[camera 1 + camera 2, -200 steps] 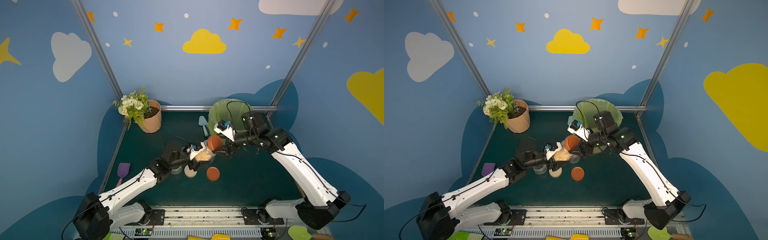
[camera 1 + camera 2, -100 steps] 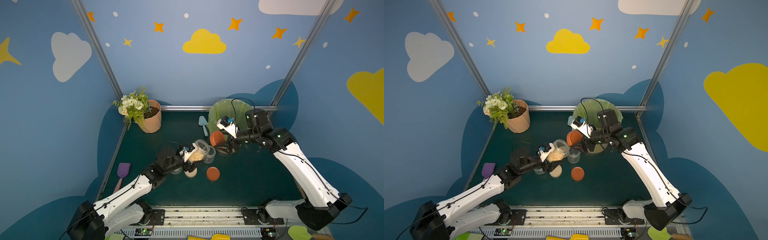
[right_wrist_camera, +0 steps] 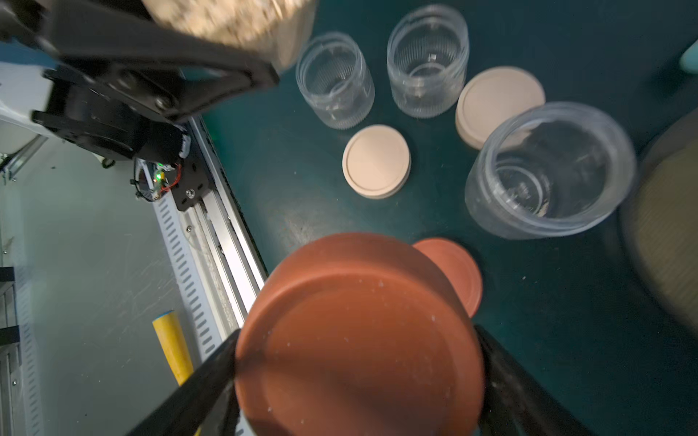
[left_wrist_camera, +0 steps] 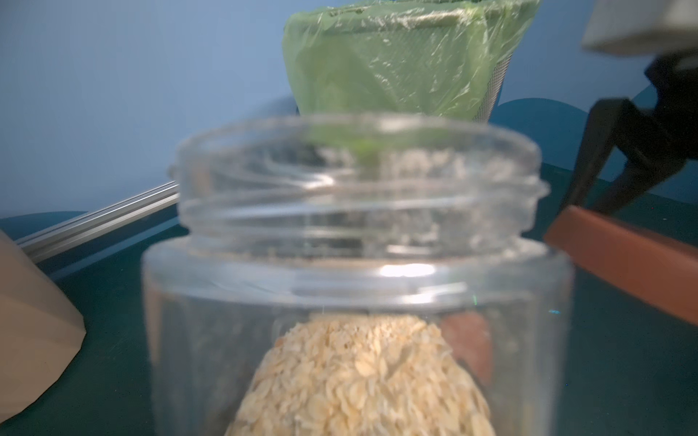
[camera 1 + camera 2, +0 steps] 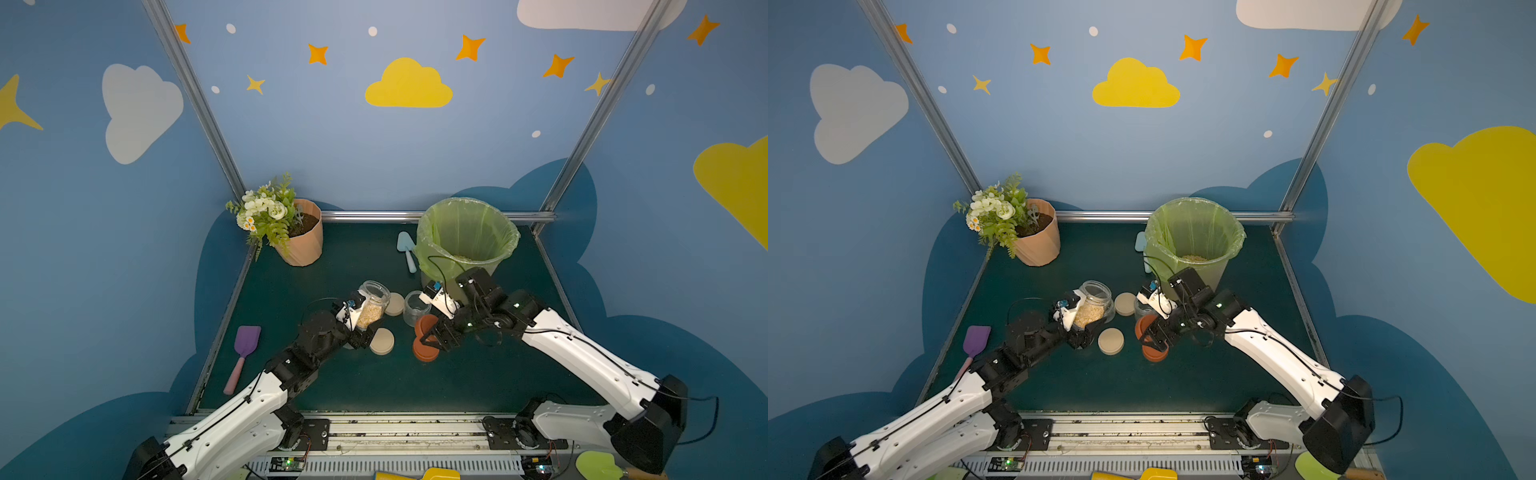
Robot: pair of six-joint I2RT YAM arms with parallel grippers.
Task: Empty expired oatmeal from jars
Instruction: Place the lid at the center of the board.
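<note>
Starting at the left, I see my left gripper (image 5: 360, 326) clamped on the one jar (image 5: 374, 299) that is still full. The jar is tilted with its mouth up and away from me, and the oatmeal (image 4: 362, 377) is heaped in its lower half. A second ago the rust-red lid (image 3: 359, 339) sat at that mouth, with both arms raised and meeting mid-table. Now the mouth is bare and the jar has come back lower and nearer. Just right of it, two beige lids (image 3: 376, 161) lie flat on the mat among three empty jars (image 3: 334, 81), all upright and open. Further right, my right gripper (image 5: 432, 336) is closed on the freed lid by its edges. It has dropped low over the other rust-red lid (image 3: 457, 275) on the table, though I cannot tell whether the two touch. At the far right, the green-lined bin (image 5: 440, 253) already has oats on its bottom. I judge the unscrewing done, which leaves setting this lid down and tipping the fourth jar into the bin.
</note>
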